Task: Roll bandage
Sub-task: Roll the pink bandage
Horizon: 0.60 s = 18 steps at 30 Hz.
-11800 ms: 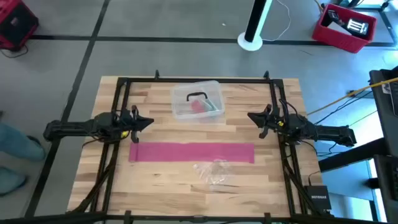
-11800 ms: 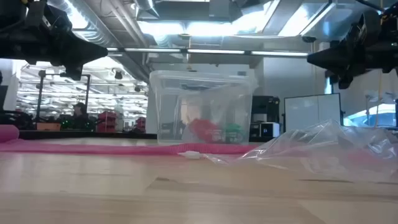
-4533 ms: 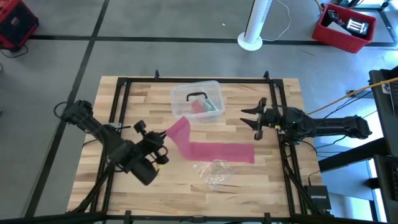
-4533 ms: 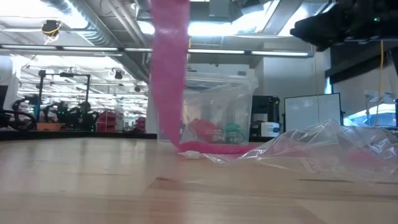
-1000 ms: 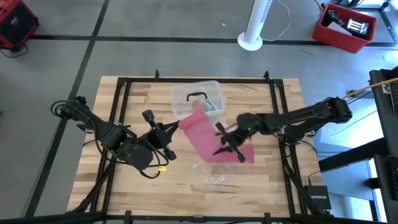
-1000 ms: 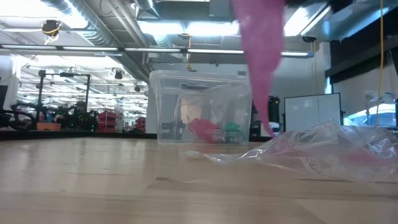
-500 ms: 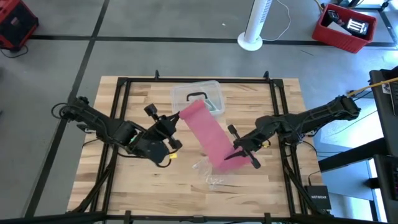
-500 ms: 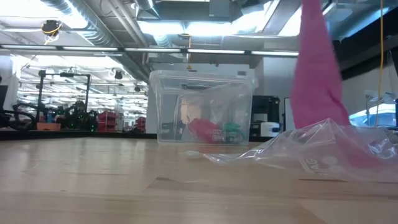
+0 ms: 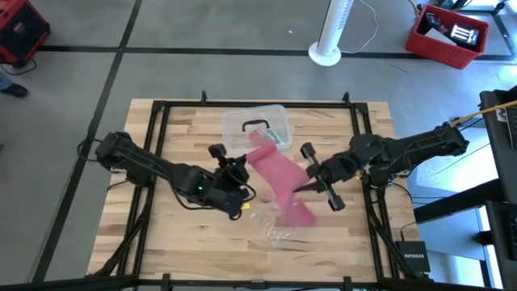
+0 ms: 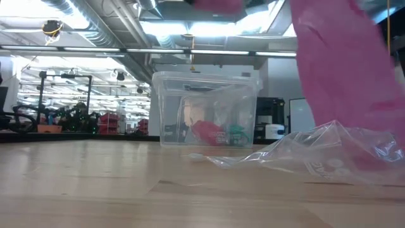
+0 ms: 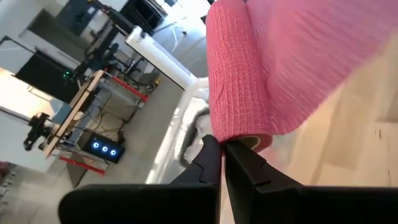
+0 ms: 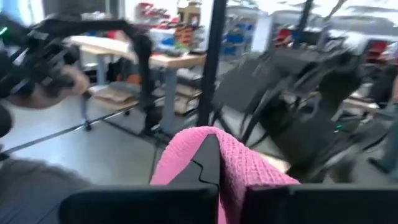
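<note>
soft waffle-knit pink bandage [image 9: 279, 180], pinched between both end effectors, crinkled clear wrapper [image 9: 275, 224] beneath

A robotics lab or workshop, by every sign. The wooden tabletop [image 9: 186, 121] stands on a grey concrete floor [image 9: 202, 73] inside a black metal frame [image 9: 258, 103]. Beyond it, exposed ceiling ducts [image 10: 126, 25] and strip lights [image 10: 209, 28] run overhead. Far left, racks of equipment [image 10: 63, 117] fill the room. A red crate [image 9: 446, 36] sits on the floor, far right.
</note>
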Available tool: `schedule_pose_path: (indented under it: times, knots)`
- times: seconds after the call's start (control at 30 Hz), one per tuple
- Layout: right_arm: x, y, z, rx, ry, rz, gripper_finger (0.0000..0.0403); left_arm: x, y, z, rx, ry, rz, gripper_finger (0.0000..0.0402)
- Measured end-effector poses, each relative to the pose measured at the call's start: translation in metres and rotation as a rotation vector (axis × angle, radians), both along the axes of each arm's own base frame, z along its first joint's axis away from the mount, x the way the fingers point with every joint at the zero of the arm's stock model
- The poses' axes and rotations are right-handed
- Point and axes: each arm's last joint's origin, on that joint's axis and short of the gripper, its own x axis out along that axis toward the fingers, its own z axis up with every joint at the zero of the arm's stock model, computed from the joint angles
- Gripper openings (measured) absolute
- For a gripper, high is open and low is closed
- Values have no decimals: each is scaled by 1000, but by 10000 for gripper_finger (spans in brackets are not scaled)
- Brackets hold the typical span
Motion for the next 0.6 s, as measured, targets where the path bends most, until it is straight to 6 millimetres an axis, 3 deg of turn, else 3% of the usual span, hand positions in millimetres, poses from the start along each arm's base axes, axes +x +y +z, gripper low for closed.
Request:
schedule_pose_path:
  times: [0.1, 0.27, 0.6]
  knots:
    - [7, -6, 8, 0, 4, -52, 4, 11, -2, -13, 1, 53, -20, 0]
    - [28, -22, 4, 19, 42, -210, 5, 27, -9, -34, 0, 124, -77, 0]
    - [41, -65, -2, 142, 110, -408, 5, 31, -35, -44, -51, 138, -190, 0]
